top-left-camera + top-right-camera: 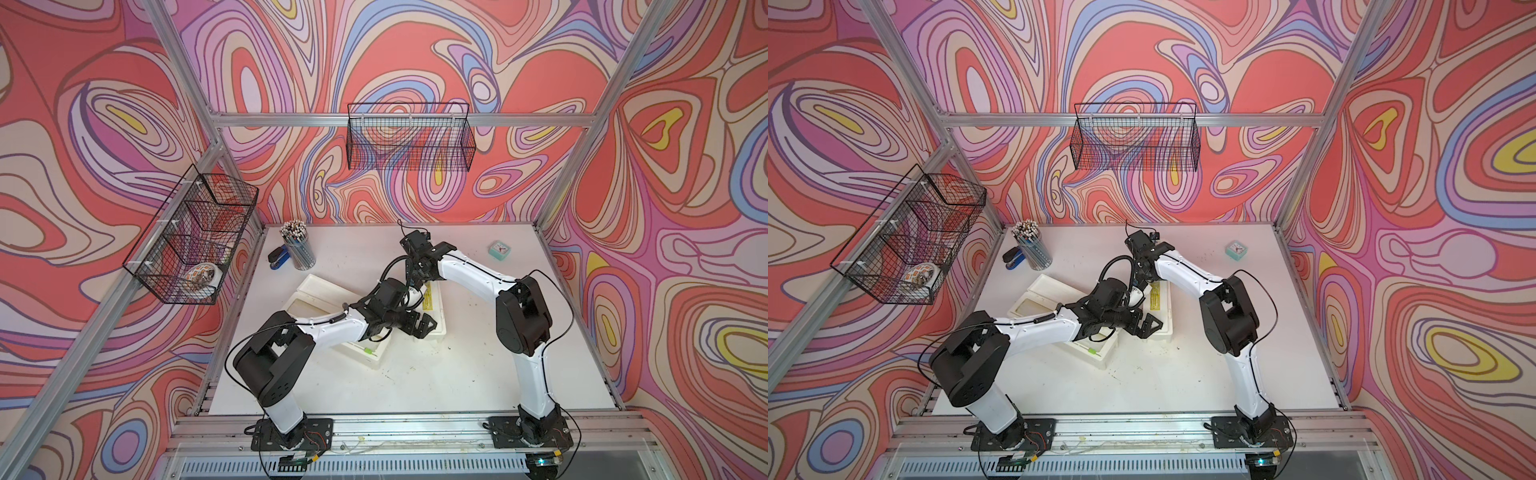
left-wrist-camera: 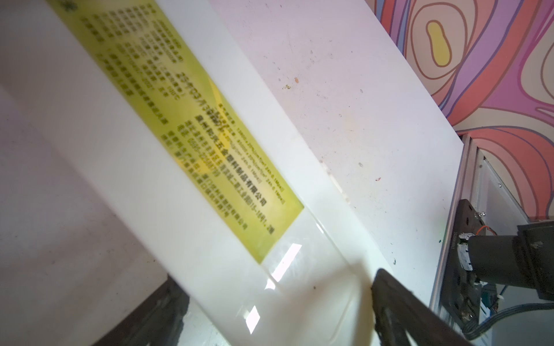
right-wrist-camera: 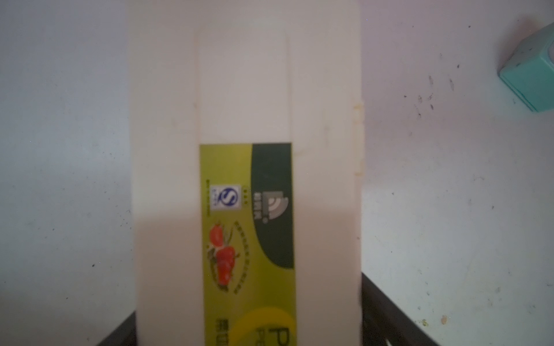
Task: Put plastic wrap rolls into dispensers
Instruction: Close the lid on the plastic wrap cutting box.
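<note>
Two dispensers: both on the worktop (image 1: 478, 374), side by side near its middle, neither reaching an edge.
Closed dispenser (image 1: 436, 318): lid down and yellow label up. It lies just right of centre, its length running from the far edge toward the near edge, and shows in both top views (image 1: 1163, 316).
Open dispenser (image 1: 320, 291): lid thrown back, slanting toward the far-left corner. The green slider tab (image 1: 368, 351) shows at its near end, and my left arm covers most of the tray.
Plastic wrap rolls: none visible in any view. I cannot tell whether one lies inside the closed box or in the hidden part of the open tray.
Left gripper (image 1: 426, 326): mine, astride the closed box's near end, jaws spread wide. One finger (image 2: 398, 308) sits right at the box edge, and I cannot tell whether it presses or clears.
Right gripper (image 3: 248, 295): mine, astride the far end, fingers (image 3: 386, 317) flush against both long sides. I judge that a hold on the box.
Step in hand (judged): seating the closed box, then letting go.
Method: hold the far end steady and get the left jaws clear of both sides before lifting. Rise straight up so the box does not skew toward its open neighbour, and check the lid lies flat along its whole length.
Hazard: my left forearm hangs over the open tray, so a low swing could knock its lid.
</note>
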Robot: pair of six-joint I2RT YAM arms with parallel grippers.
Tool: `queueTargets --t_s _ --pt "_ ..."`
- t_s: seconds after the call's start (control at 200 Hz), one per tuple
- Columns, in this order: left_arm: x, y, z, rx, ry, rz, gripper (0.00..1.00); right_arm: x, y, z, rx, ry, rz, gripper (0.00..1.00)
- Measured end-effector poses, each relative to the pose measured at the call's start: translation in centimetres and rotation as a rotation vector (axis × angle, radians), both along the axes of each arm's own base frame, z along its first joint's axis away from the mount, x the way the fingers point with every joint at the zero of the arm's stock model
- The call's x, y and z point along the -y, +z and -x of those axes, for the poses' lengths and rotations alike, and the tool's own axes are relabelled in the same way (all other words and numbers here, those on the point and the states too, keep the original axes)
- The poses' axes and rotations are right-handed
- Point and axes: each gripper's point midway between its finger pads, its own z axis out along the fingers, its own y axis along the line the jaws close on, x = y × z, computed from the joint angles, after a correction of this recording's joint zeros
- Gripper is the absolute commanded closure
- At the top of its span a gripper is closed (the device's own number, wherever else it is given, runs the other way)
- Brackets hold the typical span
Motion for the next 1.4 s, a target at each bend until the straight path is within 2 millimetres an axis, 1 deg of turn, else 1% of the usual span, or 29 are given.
queueTargets --t_s 0.586,0.761,0.901,1.012,1.172,1.262,1.402 --pt "-0.4 0.1 0.1 0.030 -0.028 -0.021 0.03 1.3 0.2 0.2 0.013 -0.089 0.015 0.20" --pt "-0.5 0.2 0.0 0.024 -0.032 -0.015 0.08 1.4 0.3 0.1 0.019 -0.106 0.011 0.20" --pt "-0.6 0.2 -0.1 0.017 -0.029 -0.010 0.15 1.4 0.2 0.0 0.028 -0.108 0.013 0.20" --pt "-0.7 0.2 -0.3 0.014 -0.023 -0.009 0.20 1.5 0.0 -0.1 0.035 -0.112 0.019 0.16" --pt "-0.4 0.3 -0.9 0.003 -0.015 -0.014 0.23 1.9 -0.7 -0.2 0.044 -0.120 0.025 0.11" --pt "-0.4 0.3 -1.1 0.000 -0.009 -0.015 0.25 2.1 -0.7 -0.4 0.044 -0.119 0.021 0.10" --pt "-0.2 0.1 -1.5 -0.002 -0.002 -0.021 0.25 2.1 -0.9 -0.6 0.035 -0.108 0.008 0.10"
